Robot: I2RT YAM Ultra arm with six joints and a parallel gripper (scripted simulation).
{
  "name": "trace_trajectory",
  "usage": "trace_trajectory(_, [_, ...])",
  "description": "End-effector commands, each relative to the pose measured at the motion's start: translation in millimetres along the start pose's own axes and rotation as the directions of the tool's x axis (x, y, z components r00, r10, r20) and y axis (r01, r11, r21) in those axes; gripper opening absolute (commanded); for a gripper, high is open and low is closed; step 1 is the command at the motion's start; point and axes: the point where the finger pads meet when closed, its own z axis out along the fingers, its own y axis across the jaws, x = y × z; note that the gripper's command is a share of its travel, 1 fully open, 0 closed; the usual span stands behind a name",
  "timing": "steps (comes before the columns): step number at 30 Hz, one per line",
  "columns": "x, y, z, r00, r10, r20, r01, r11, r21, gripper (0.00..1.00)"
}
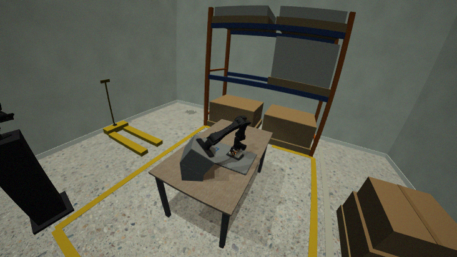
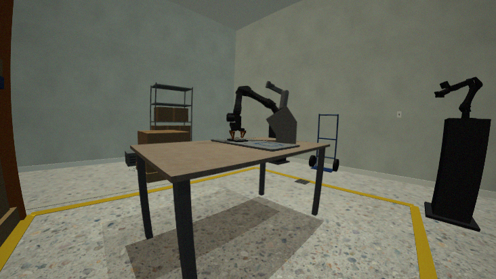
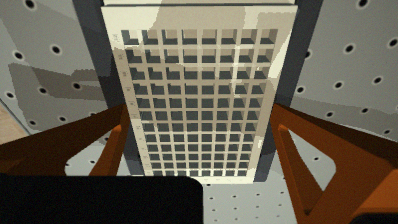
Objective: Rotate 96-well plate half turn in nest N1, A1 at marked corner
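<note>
The cream 96-well plate lies wells up on a dark nest on the perforated grey deck. In the wrist view my gripper is open, with one orange finger on each long side of the plate and no visible gap on either side. In the top and exterior views the gripper points straight down, low over the plate at the deck's far end. It shows the same way from the side. I cannot tell where the cut corner is.
The blue taped outline B1 lies on the deck nearer the arm's grey base housing. The deck sits on a wooden table. Shelving with boxes stands behind the table.
</note>
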Motion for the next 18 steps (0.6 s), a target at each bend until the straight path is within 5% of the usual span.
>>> trace_trajectory(1, [-1, 5, -6.2, 1.0, -0.001, 0.003, 0.001, 1.0, -0.014, 1.0])
trace_trajectory(18, [-1, 5, -35.6, 1.0, 0.0, 0.003, 0.0, 1.0, -0.014, 1.0])
